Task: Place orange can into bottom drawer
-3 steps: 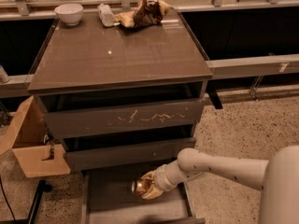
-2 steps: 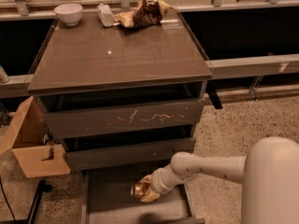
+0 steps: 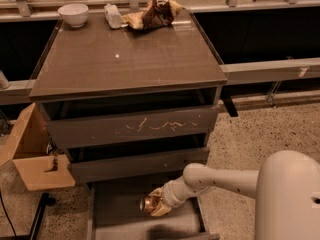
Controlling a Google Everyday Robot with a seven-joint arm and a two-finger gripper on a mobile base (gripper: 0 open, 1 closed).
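Orange can (image 3: 149,203) sits at the tip of the gripper (image 3: 157,204), lying on its side with one shiny round end facing left. It hangs over the open bottom drawer (image 3: 118,210), above the right half of the drawer's smooth floor, and a dark shadow lies on that floor just below it. The gripper is closed around the can, its pale fingers hugging the can's right side. The arm (image 3: 220,179) reaches in from the right, coming off the robot's big pale body (image 3: 290,199) at the lower right corner.

The bottom drawer is pulled well out from the brown cabinet (image 3: 125,59), with thin dark grey walls on its left and right. Right above it is the drawer with a plain dark front (image 3: 140,164), pulled out a little. Above that is the drawer with pale scratches (image 3: 135,127) across its front, also partly out.

On the back edge of the cabinet top stand a white bowl (image 3: 73,14) at the left, a clear plastic bottle (image 3: 113,16) lying beside it, and a brown-and-tan snack bag (image 3: 152,13) just right of the bottle. An open cardboard box (image 3: 30,156) sits to the left of the cabinet. The speckled floor (image 3: 260,126) spreads out to the right.
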